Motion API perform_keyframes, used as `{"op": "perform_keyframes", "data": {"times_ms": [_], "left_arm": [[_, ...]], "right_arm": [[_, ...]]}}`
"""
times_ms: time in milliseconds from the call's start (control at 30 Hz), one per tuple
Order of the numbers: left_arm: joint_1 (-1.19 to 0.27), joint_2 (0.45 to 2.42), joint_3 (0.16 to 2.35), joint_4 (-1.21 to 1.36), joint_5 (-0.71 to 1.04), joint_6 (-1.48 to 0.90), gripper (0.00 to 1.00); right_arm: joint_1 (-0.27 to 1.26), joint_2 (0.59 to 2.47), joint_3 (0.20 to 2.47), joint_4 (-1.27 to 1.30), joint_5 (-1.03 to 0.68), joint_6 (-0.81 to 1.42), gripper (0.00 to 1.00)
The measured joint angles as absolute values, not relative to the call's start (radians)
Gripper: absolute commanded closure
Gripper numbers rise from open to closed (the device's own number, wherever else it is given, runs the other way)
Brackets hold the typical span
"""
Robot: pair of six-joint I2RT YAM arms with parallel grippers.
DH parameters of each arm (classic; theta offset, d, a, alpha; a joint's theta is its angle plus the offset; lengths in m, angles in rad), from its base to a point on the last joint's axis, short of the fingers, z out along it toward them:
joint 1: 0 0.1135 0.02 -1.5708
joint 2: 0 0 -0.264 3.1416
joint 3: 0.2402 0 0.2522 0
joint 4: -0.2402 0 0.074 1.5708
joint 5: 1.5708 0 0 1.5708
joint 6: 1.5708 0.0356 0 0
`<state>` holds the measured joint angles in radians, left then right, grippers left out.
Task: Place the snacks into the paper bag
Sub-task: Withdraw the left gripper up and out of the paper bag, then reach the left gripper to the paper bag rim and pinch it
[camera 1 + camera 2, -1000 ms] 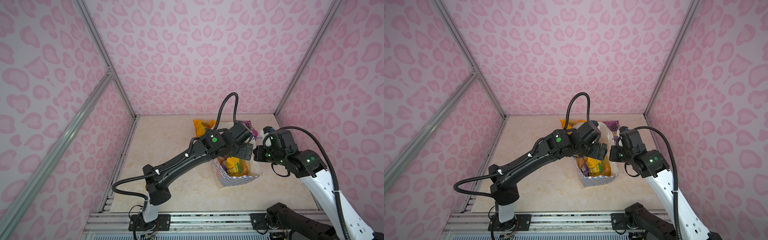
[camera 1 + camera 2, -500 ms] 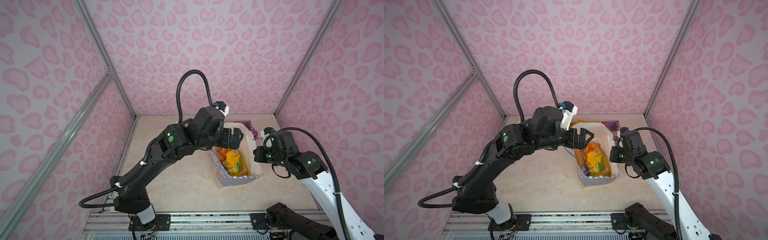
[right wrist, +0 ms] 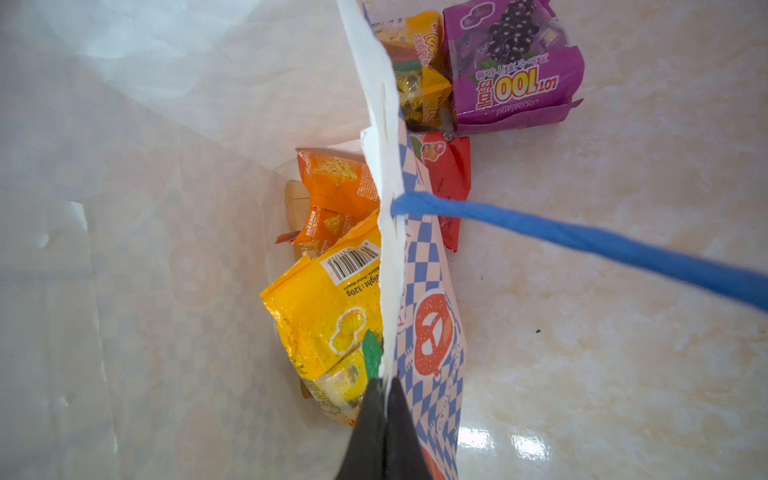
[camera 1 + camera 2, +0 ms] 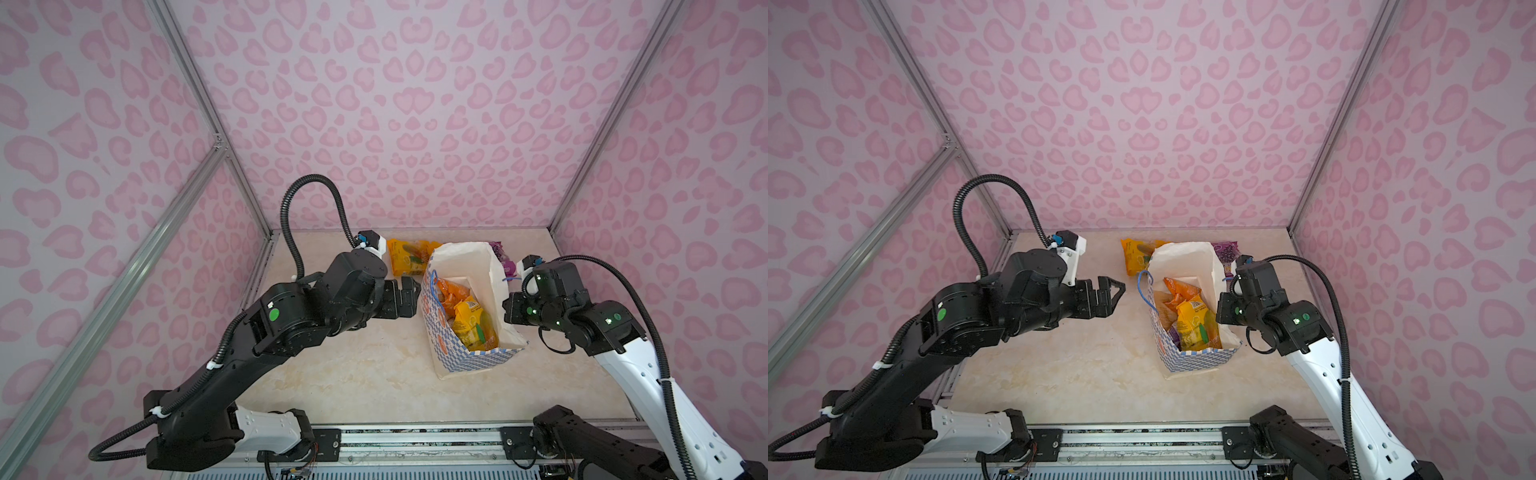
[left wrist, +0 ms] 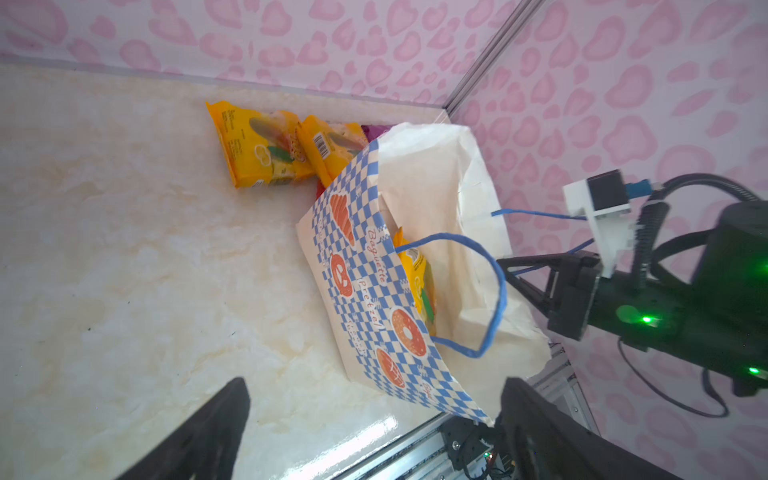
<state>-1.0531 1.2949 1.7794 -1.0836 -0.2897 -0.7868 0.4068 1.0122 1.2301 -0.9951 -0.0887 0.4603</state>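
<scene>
Snacks, partly packed: a yellow packet (image 4: 471, 320) and an orange packet (image 4: 451, 293) lie inside the paper bag (image 4: 434, 332), which stands on the surface (image 4: 332, 374). Two more yellow packets (image 5: 266, 149), a purple packet (image 3: 515, 62) and a red packet (image 3: 446, 183) lie outside, just behind the bag. Right fingers (image 3: 368, 419) pinch the bag's rim and hold its mouth open. Left fingers (image 5: 199, 432) stand wide apart and empty, near the bag's checkered side. The step in hand is judged to be fetching an outside packet. Approach round the bag's far end, clear of the blue handle (image 5: 494, 291), and grip across the packet's flat middle so the glossy film cannot slip.
</scene>
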Motion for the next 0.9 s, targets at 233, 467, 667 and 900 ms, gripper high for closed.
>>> {"op": "perform_keyframes", "data": {"times_ms": [233, 467, 667, 900], "left_arm": [[-1.118, 1.375, 1.688, -1.071, -0.253, -0.845, 0.03], [-1.188, 1.495, 1.705, -1.041, -0.281, -0.871, 0.03], [-1.204, 1.567, 1.724, -1.029, -0.312, -0.89, 0.03], [-1.227, 1.649, 1.864, -1.046, -0.417, -0.918, 0.02]], "right_arm": [[0.407, 1.023, 1.23, -0.992, -0.105, 0.459, 1.0], [0.407, 1.014, 1.219, -0.991, -0.105, 0.459, 1.0], [0.407, 1.002, 1.208, -0.986, -0.105, 0.459, 1.0], [0.408, 0.988, 1.184, -0.966, -0.11, 0.46, 1.0]]}}
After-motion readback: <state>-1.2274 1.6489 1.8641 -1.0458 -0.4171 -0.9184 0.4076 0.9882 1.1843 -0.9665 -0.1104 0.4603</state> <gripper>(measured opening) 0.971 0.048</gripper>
